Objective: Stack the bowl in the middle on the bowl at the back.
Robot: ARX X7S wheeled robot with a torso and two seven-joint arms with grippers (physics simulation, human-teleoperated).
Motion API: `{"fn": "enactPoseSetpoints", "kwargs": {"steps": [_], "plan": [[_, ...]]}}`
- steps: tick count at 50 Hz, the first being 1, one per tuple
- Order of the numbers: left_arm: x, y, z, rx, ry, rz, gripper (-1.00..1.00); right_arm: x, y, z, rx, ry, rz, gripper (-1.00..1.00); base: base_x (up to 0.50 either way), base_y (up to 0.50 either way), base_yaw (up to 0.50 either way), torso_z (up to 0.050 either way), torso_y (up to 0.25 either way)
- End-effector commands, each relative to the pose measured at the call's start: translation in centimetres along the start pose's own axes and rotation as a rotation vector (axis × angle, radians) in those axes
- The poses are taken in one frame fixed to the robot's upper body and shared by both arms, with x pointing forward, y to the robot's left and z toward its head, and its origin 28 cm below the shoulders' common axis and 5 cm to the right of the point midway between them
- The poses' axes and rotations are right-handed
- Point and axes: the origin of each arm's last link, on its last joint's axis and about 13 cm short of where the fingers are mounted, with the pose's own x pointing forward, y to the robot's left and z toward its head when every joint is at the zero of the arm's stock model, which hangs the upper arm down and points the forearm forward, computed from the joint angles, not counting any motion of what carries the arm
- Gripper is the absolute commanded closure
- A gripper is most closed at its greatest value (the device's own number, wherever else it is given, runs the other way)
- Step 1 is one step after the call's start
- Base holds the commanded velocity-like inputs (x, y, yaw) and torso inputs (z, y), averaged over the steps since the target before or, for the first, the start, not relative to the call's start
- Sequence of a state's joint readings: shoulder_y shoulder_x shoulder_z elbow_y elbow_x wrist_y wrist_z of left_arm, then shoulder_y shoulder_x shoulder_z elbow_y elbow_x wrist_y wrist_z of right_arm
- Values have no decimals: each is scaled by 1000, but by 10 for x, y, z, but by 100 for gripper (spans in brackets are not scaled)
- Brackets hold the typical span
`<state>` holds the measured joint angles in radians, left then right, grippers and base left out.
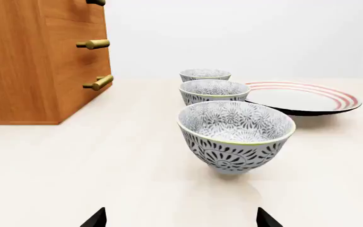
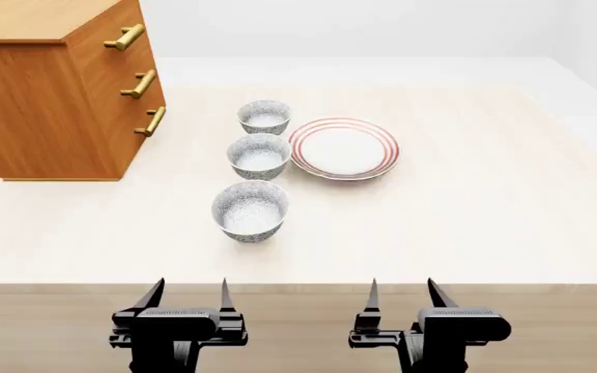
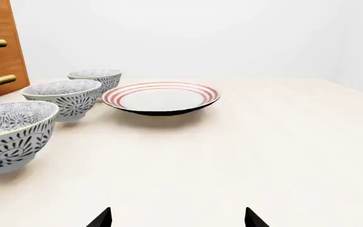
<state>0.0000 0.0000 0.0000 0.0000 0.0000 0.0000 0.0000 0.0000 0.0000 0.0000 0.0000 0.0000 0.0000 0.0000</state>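
Observation:
Three patterned grey bowls stand in a row on the table. The middle bowl (image 2: pixel 259 155) (image 1: pixel 214 91) (image 3: pixel 63 98) sits between the back bowl (image 2: pixel 264 116) (image 1: pixel 205 75) (image 3: pixel 96 78) and the front bowl (image 2: pixel 249 210) (image 1: pixel 235 135) (image 3: pixel 10 135). All are upright and hold nothing. My left gripper (image 2: pixel 187 294) (image 1: pixel 181 218) hangs open at the table's near edge, short of the front bowl. My right gripper (image 2: pixel 403 294) (image 3: pixel 177 218) is open too, further right, with nothing between its fingers.
A red-striped plate (image 2: pixel 344 148) (image 1: pixel 301 97) (image 3: pixel 160 98) lies right of the middle bowl, almost touching it. A wooden drawer cabinet (image 2: pixel 55 93) (image 1: pixel 39 61) with brass handles stands at the left. The table's front edge (image 2: pixel 298 286) runs just ahead of both grippers.

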Motion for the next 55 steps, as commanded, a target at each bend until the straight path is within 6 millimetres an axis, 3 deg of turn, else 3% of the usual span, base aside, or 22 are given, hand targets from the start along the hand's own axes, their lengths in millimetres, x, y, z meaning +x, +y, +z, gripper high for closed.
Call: {"fn": "enactPoseSetpoints", "kwargs": {"steps": [1, 21, 39, 47, 55], "plan": [[0, 1, 1, -4, -1, 0, -100, -1, 0, 0, 8, -1, 2, -100, 0, 0, 0, 0, 0], [6, 1, 2, 18, 35, 18, -100, -4, 0, 3, 18, -24, 27, -100, 0, 19, 0, 0, 0], [10, 2, 7, 49, 39, 16, -100, 0, -4, 6, -13, -15, -5, -100, 0, 457, 0, 0, 0], [23, 4, 29, 19, 74, -10, -100, 7, -9, 20, -59, 21, -47, -100, 0, 0, 0, 0, 0], [45, 5, 65, -27, 88, -51, -100, 17, -14, 59, -64, -24, -29, -100, 0, 0, 0, 0, 0]]}}
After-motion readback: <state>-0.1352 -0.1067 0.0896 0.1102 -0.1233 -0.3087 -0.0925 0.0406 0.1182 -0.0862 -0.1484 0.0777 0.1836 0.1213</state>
